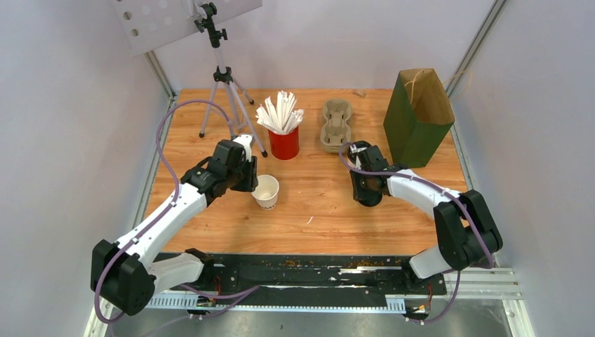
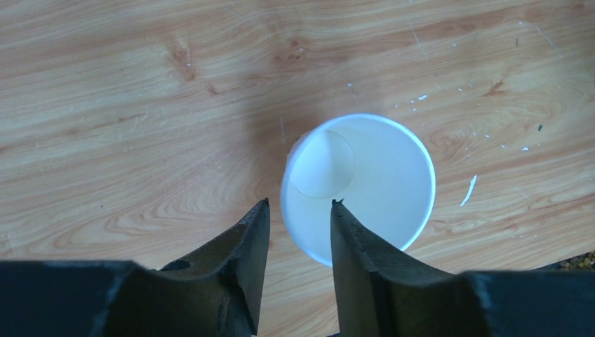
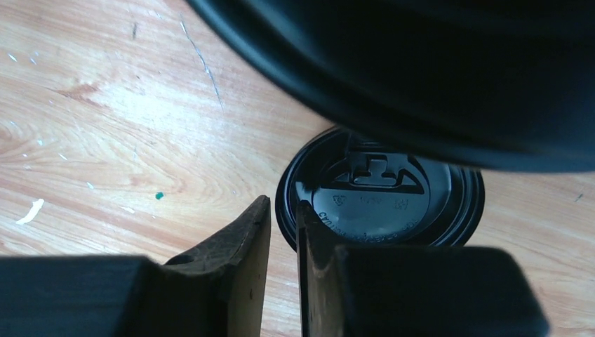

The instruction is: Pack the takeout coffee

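One white paper cup of the takeout coffee (image 1: 266,190) stands upright left of the table's middle, its top open and no lid on it. In the left wrist view the cup (image 2: 372,182) is empty. My left gripper (image 1: 251,184) (image 2: 300,203) hangs open above it, fingertips either side of its near left rim. A black plastic lid (image 3: 393,203) lies flat on the wood. My right gripper (image 1: 368,196) (image 3: 282,203) points down over the lid's left rim, jaws a narrow gap apart with wood showing between them. A big blurred black curve fills the top of the right wrist view.
A beige pulp cup tray (image 1: 335,125) lies at the back centre. Left of it a red cup of white straws (image 1: 283,144) stands. An open green paper bag (image 1: 417,119) stands at the back right, a tripod (image 1: 224,91) at the back left.
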`<state>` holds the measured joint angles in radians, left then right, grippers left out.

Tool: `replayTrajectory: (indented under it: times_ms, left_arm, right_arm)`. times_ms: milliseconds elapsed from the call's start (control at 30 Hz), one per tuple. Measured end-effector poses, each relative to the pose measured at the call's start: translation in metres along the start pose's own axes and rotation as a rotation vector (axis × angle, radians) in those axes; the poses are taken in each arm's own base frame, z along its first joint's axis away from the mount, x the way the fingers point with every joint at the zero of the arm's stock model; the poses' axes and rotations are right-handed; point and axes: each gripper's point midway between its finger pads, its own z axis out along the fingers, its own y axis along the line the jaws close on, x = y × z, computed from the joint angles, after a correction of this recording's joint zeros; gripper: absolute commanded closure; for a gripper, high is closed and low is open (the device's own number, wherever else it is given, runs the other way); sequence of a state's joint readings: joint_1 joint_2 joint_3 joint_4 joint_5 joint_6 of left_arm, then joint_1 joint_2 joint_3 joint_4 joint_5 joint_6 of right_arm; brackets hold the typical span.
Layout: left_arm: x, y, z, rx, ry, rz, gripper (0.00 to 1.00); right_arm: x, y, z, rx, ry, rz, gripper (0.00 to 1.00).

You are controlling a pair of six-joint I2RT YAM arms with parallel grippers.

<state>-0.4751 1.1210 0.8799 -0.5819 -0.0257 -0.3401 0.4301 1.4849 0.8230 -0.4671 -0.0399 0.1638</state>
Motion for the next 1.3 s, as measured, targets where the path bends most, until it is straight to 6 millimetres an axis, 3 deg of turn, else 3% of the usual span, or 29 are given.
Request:
replayTrajectory:
  times_ms: [300, 367, 500, 600, 833, 900, 1100, 1167, 1300]
  left_arm:
    - [0.002, -0.002, 0.005, 0.013, 0.011, 0.005, 0.54]
    - [0.003, -0.004, 0.009, 0.021, 0.022, 0.005, 0.60]
    - [0.010, -0.006, 0.015, 0.036, 0.058, 0.008, 0.81]
    - [0.012, -0.011, 0.015, 0.062, 0.070, 0.012, 0.87]
    - [0.017, -0.029, 0.011, 0.170, 0.082, -0.001, 0.89]
    - [0.020, -0.035, 0.008, 0.208, 0.075, -0.012, 0.85]
    - [0.028, -0.045, 0.000, 0.277, 0.071, -0.043, 0.48]
    - [0.024, -0.048, -0.006, 0.296, 0.050, -0.043, 0.38]
    - [0.008, -0.055, -0.024, 0.337, -0.026, -0.011, 0.26]
  right_arm:
    - [0.011, -0.001, 0.002, -0.001, 0.024, 0.000, 0.77]
    - [0.010, 0.000, 0.003, -0.005, 0.024, 0.002, 0.81]
    - [0.011, 0.002, 0.003, -0.012, 0.026, 0.001, 0.91]
    - [0.012, 0.004, 0.001, -0.015, 0.029, -0.005, 0.96]
    - [0.000, 0.028, -0.039, -0.116, -0.065, -0.032, 1.00]
    - [-0.003, 0.037, -0.053, -0.161, -0.098, -0.038, 1.00]
    - [-0.005, 0.063, -0.089, -0.314, -0.153, -0.026, 1.00]
    - [-0.007, 0.078, -0.105, -0.396, -0.179, -0.014, 1.00]
    - [-0.021, 0.110, -0.146, -0.590, -0.276, 0.016, 1.00]
